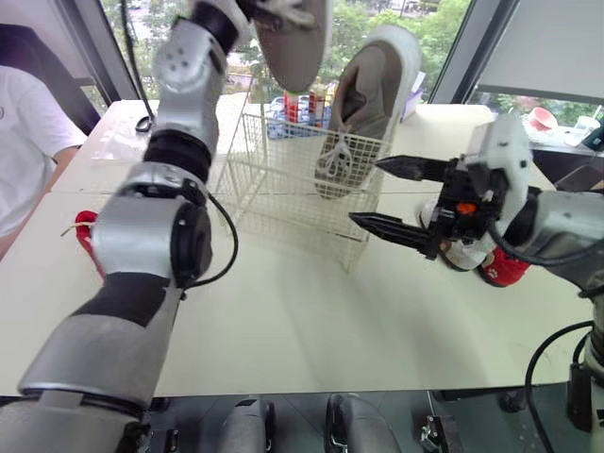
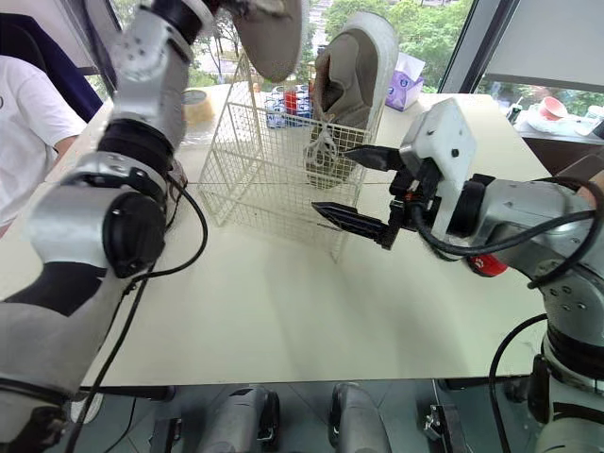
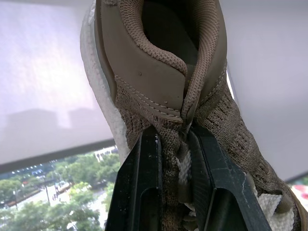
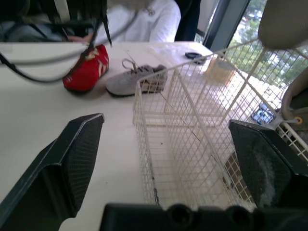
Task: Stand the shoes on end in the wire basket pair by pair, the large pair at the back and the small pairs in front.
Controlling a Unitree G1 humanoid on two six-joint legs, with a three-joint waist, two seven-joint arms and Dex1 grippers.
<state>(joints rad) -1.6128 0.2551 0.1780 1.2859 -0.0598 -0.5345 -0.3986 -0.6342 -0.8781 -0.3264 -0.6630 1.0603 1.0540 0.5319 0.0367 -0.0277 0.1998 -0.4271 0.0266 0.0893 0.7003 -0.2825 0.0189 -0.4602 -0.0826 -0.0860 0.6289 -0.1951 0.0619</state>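
Tan sneaker (image 3: 159,72) aloft above the wire basket (image 1: 283,179)
Our left fingers (image 3: 144,183) clamp it; our right fingers (image 1: 406,168) gape empty.

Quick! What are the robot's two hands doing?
Left gripper: shut on the tan shoe, held up high.
Right gripper: open, holding nothing.

Office or lab-type room, not home. Large cream table (image 1: 283,321) mid-room. Tall window (image 2: 453,24) in dark frame, treetops and town buildings beyond. White roller blind (image 1: 547,47) partly lowered. Person (image 1: 24,132) in white shirt seated at table edge. Purple tissue box (image 2: 404,80) on table. Pink bowl (image 1: 543,120) on side counter (image 2: 547,137). Wire basket (image 2: 264,170), loose red shoe (image 4: 86,70) and grey shoe (image 4: 137,81) spread on table.
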